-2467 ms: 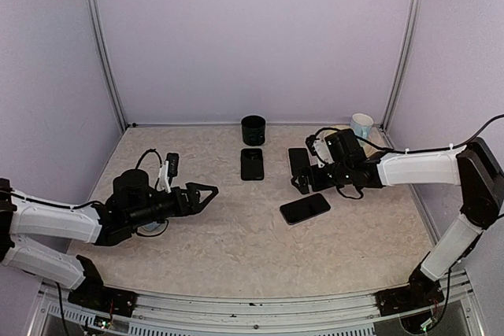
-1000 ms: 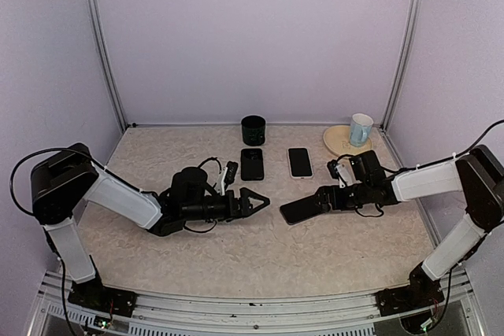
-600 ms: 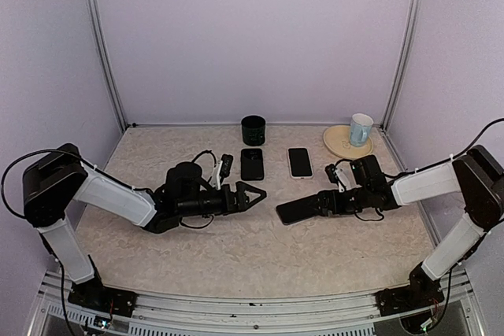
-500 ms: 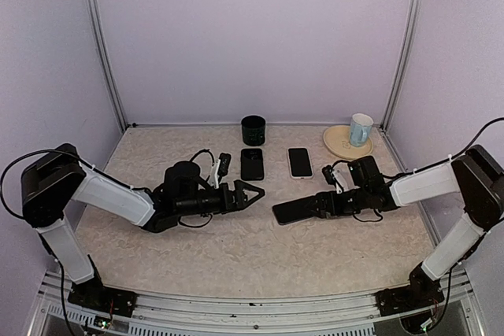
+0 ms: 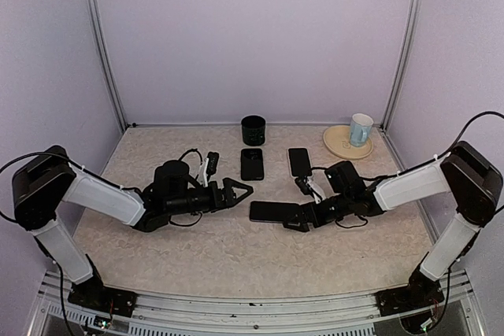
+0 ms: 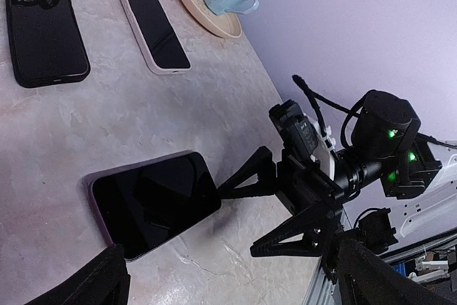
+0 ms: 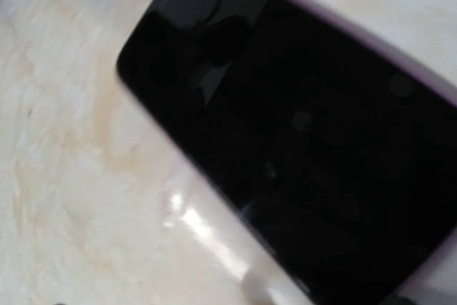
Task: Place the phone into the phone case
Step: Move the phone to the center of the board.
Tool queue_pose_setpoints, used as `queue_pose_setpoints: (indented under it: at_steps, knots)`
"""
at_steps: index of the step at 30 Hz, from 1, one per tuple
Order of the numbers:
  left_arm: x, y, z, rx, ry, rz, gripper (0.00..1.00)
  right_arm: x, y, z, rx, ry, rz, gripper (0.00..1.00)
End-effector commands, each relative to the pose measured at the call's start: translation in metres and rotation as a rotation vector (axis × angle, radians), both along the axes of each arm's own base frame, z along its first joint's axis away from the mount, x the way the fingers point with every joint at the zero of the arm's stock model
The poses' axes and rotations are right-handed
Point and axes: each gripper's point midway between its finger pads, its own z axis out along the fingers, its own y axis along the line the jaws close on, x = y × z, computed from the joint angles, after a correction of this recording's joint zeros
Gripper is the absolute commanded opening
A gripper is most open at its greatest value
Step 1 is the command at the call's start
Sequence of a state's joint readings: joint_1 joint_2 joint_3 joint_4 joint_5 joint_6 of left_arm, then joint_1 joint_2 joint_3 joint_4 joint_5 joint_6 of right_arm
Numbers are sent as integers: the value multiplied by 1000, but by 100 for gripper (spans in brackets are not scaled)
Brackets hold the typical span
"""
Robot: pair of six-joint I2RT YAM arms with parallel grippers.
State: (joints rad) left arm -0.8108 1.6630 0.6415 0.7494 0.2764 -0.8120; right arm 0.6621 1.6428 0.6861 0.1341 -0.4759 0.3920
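A black phone with a purple rim (image 5: 272, 211) lies flat mid-table; it also shows in the left wrist view (image 6: 151, 201) and fills the right wrist view (image 7: 300, 141). The empty black phone case (image 5: 252, 164) lies behind it, also in the left wrist view (image 6: 44, 28). My right gripper (image 5: 299, 219) is open at the phone's right end; in the left wrist view one finger (image 6: 246, 180) touches that end and the other stands off on the table. My left gripper (image 5: 239, 193) is open and empty, just left of the phone, its fingers (image 6: 100, 283) at the frame's bottom corners.
A second phone with a pale rim (image 5: 298, 161) lies right of the case. A black cup (image 5: 253, 129) stands at the back. A mug (image 5: 361, 127) sits on a tan plate (image 5: 340, 144) at back right. The enclosure walls ring the table.
My right gripper has slid the phone left toward the table's centre, turning it level. My left gripper has drawn back a little to the left.
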Motion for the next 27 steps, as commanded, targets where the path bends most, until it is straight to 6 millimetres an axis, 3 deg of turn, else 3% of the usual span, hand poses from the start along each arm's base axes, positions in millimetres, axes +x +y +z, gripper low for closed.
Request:
queue_pose_setpoints:
  at_steps: [1, 6, 17, 23, 27]
  knots:
    - [3, 12, 8, -1, -30, 25, 99, -19, 21, -7, -20, 9, 122, 95]
    - [3, 19, 9, 5, -33, 37, 99, -25, 33, -2, -50, -33, 187, 96]
    - [5, 36, 19, 19, -65, 75, 99, 11, 6, 24, -292, -361, 222, 100]
    - [3, 39, 20, 20, -66, 77, 99, 28, 16, 43, -299, -544, 301, 100]
    - [1, 40, 20, 17, -64, 81, 99, 36, 32, 41, -299, -584, 388, 100]
